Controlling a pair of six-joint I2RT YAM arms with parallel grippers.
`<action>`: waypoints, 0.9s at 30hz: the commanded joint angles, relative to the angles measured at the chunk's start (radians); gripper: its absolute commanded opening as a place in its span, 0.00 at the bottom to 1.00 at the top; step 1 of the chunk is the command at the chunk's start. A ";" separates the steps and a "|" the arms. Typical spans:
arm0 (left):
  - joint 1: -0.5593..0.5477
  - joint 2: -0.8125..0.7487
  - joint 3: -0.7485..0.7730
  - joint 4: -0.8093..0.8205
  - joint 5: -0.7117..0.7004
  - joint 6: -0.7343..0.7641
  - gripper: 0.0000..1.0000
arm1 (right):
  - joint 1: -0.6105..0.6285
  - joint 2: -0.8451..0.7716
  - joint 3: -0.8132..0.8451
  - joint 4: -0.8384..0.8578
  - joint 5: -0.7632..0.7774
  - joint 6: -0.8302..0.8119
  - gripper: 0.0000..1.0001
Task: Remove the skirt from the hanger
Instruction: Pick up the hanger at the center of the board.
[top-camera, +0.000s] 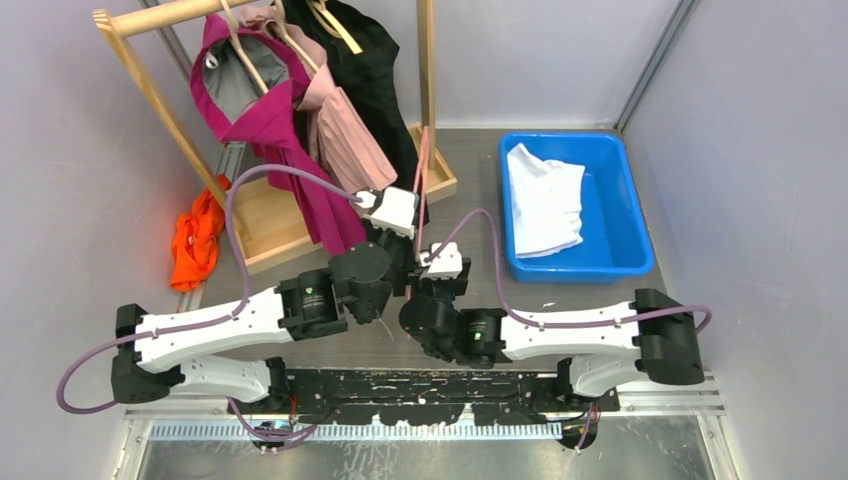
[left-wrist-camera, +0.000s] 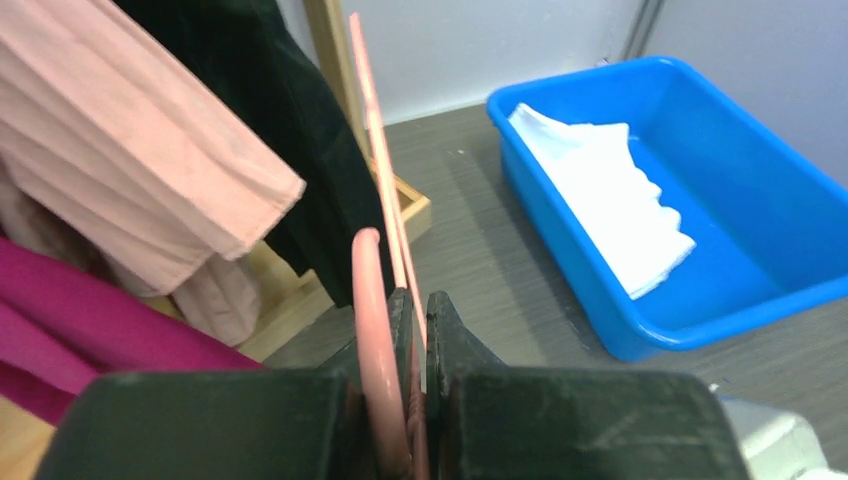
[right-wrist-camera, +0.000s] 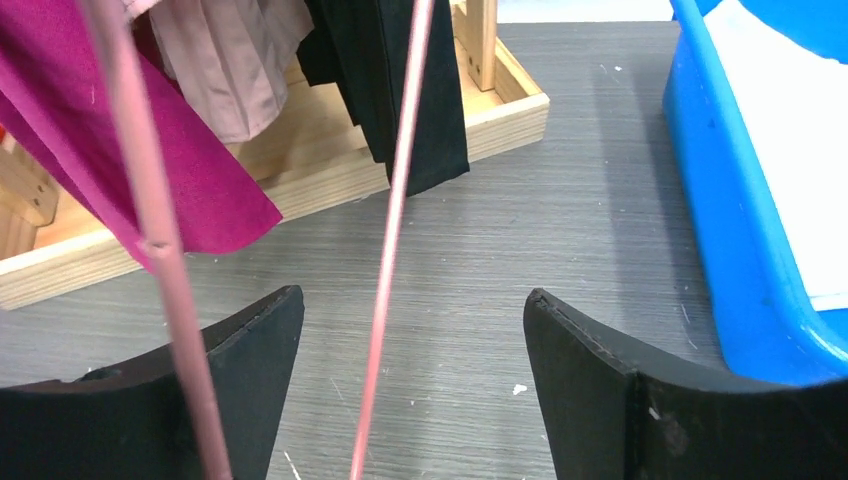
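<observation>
A bare pink hanger stands upright between the two arms. My left gripper is shut on it: in the left wrist view the fingers pinch the hanger's thin bar, and its thicker hook curves past the left finger. My right gripper is open, just below the left one. In the right wrist view the hanger's thin bar runs between the wide-apart fingers without touching either. A white skirt lies crumpled in the blue bin, off the hanger.
A wooden clothes rack stands at the back left with a magenta garment, a pink pleated one and a black one on hangers. Orange cloth lies on the floor left of the rack. Grey walls enclose the table.
</observation>
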 joint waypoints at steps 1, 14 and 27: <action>-0.016 -0.079 0.028 0.014 -0.072 0.033 0.00 | -0.011 0.090 0.101 -0.061 0.165 0.054 0.87; -0.031 -0.157 -0.007 0.020 -0.111 0.062 0.00 | -0.042 0.081 0.048 0.036 -0.021 0.014 0.01; -0.032 -0.378 -0.193 -0.009 0.156 -0.065 0.61 | -0.115 -0.036 0.045 -0.114 -0.185 -0.040 0.01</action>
